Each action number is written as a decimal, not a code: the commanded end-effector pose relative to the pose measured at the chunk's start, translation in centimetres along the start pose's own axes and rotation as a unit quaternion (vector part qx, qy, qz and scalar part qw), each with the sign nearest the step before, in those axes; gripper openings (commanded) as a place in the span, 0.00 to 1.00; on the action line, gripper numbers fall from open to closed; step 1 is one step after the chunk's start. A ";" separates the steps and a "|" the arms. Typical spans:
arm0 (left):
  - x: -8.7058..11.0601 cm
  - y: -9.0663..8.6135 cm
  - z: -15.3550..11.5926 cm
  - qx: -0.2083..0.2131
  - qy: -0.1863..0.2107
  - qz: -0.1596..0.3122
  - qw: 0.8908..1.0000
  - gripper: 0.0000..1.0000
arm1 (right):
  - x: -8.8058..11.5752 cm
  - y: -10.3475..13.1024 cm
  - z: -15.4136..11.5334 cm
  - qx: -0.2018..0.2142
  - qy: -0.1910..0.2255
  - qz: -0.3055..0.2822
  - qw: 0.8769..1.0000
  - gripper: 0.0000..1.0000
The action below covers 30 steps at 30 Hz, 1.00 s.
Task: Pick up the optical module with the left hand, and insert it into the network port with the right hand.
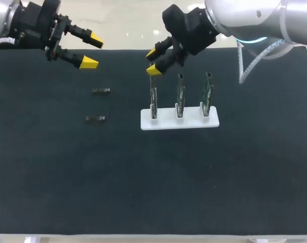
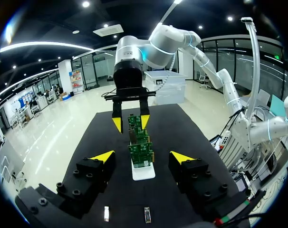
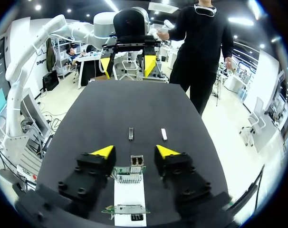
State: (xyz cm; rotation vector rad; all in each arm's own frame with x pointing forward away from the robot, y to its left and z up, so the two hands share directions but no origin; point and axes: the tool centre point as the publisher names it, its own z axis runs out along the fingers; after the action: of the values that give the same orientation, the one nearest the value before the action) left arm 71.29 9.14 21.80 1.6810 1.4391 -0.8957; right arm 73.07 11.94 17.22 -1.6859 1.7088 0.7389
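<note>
On the dark surface [image 1: 52,177], two small optical modules are lying flat, the far module [image 1: 101,90] and the near module [image 1: 94,119], close to each other but not touching. Neither is being gripped, so the task is judged to be at its very start. No pick-up is done yet, and the pass to the other hand and the push into the port are all left to do.

The left hand [image 1: 92,51] is being held wide open with nothing in it, up by the far edge, beyond the modules. The right hand [image 1: 152,61] is half open and being closed (the board top is just under its fingers, not pinched). It is hanging over the end board [image 1: 153,96], the one nearest the modules, in a row of three green boards standing in a white holder [image 1: 179,123]. A network port [image 3: 137,160] is being seen on top of that board in the right wrist view.

Plenty of bare room is being left around both modules, and they are lying well away from every edge, so a straight drop down looks easy. The boards are standing close together, so less room is being left there.
</note>
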 end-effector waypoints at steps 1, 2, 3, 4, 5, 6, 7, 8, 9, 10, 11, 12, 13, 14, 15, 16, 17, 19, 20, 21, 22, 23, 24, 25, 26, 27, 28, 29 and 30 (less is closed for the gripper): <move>0.0 0.1 0.0 0.001 0.002 0.000 1.000 1.00 | -0.2 -0.2 -0.6 -0.002 0.004 0.001 1.000 0.00; 0.0 0.1 0.0 0.001 0.002 0.000 1.000 1.00 | -0.2 -0.3 -0.8 -0.003 0.005 0.001 1.000 0.00; 0.0 0.1 0.0 0.001 0.002 0.000 1.000 1.00 | -0.3 -0.4 -1.0 -0.005 0.005 0.001 1.000 0.00; 0.0 0.1 0.0 0.001 0.002 0.000 1.000 1.00 | -0.4 -0.5 -1.2 -0.007 0.006 0.000 1.000 0.00; 0.0 0.1 0.0 0.001 0.002 0.000 1.000 1.00 | -0.5 -0.6 -1.3 -0.008 0.007 0.000 1.000 0.00; 0.0 0.1 0.0 0.001 0.002 0.000 1.000 1.00 | -0.5 -0.6 -1.4 -0.009 0.007 0.001 1.000 0.00; 0.0 0.1 0.0 0.001 0.002 0.000 1.000 1.00 | -0.5 -0.6 -1.4 -0.010 0.007 0.001 1.000 0.00; 0.0 0.1 0.0 0.001 0.002 0.000 1.000 1.00 | -0.5 -0.6 -1.4 -0.010 0.008 0.002 1.000 0.00; 0.0 0.1 0.0 0.001 0.002 0.000 1.000 1.00 | -0.5 -0.6 -1.4 -0.010 0.008 0.002 1.000 0.00; 0.0 0.1 0.0 0.001 0.002 0.000 1.000 1.00 | -0.5 -0.6 -1.3 -0.009 0.008 0.003 1.000 0.00; 0.0 0.1 0.0 0.001 0.002 0.000 1.000 1.00 | -0.4 -0.6 -1.1 -0.007 0.007 0.004 1.000 0.00; 0.0 0.1 0.0 0.001 0.002 0.000 1.000 1.00 | -0.3 -0.6 -1.0 -0.006 0.007 0.004 1.000 0.00; 0.0 0.1 0.0 0.001 0.002 0.000 1.000 1.00 | -0.3 -0.6 -0.9 -0.005 0.007 0.004 1.000 0.00; 0.0 0.1 0.0 0.001 0.002 0.000 1.000 1.00 | -0.3 -0.6 -0.8 -0.004 0.006 0.003 1.000 0.00; 0.0 0.1 0.0 0.001 0.002 0.000 1.000 1.00 | -0.3 -0.6 -0.8 -0.003 0.006 0.003 1.000 0.00; 0.0 0.1 0.0 0.001 0.002 0.000 1.000 1.00 | -0.3 -0.6 -0.8 -0.003 0.006 0.003 1.000 0.00; 0.0 0.1 0.0 0.001 0.002 0.000 1.000 1.00 | -0.3 -0.6 -0.8 -0.003 0.006 0.002 1.000 0.00; 0.0 0.1 0.0 0.001 0.002 0.000 1.000 1.00 | -0.2 -0.6 -0.7 -0.002 0.006 0.001 1.000 0.00; 0.0 0.1 0.0 0.001 0.002 0.000 1.000 1.00 | -0.1 -0.6 -0.6 -0.001 0.005 -0.001 1.000 0.00; 0.0 0.1 0.0 0.001 0.002 0.000 1.000 1.00 | 0.0 -0.6 -0.5 0.000 0.004 -0.002 1.000 0.00; 0.0 0.1 0.0 0.001 0.002 0.000 1.000 1.00 | 0.0 -0.5 -0.4 0.000 0.003 -0.003 1.000 0.00; 0.0 0.1 0.0 0.001 0.002 0.000 1.000 1.00 | 0.0 -0.5 -0.4 0.001 0.003 -0.003 1.000 0.00; 0.0 0.1 0.0 0.001 0.002 0.000 1.000 1.00 | 0.0 -0.5 -0.4 0.001 0.003 -0.003 1.000 0.00; 0.0 0.1 0.0 0.001 0.002 0.000 1.000 1.00 | 0.0 -0.4 -0.4 0.004 0.004 -0.001 1.000 0.00; 0.0 0.1 0.0 0.001 0.002 0.000 1.000 1.00 | -0.1 -0.3 -0.4 0.004 0.005 0.000 1.000 0.00; 0.0 0.1 0.0 0.001 0.002 0.000 1.000 1.00 | -0.1 -0.2 -0.4 0.004 0.005 0.000 1.000 0.00; 0.0 0.1 0.0 0.001 0.002 0.000 1.000 1.00 | -0.2 -0.2 -0.4 0.005 0.006 0.000 1.000 0.00; 0.0 0.1 0.0 0.001 0.002 0.000 1.000 1.00 | -0.2 -0.2 -0.5 0.004 0.007 -0.002 1.000 0.00; 0.0 0.1 0.0 0.001 0.002 0.000 1.000 1.00 | -0.3 -0.1 -0.6 0.002 0.007 -0.003 1.000 0.00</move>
State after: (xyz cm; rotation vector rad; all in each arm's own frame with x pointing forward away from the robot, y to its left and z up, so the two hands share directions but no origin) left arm 71.29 9.14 21.80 1.6810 1.4390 -0.8957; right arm 73.51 11.67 17.55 -1.6962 1.7099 0.7279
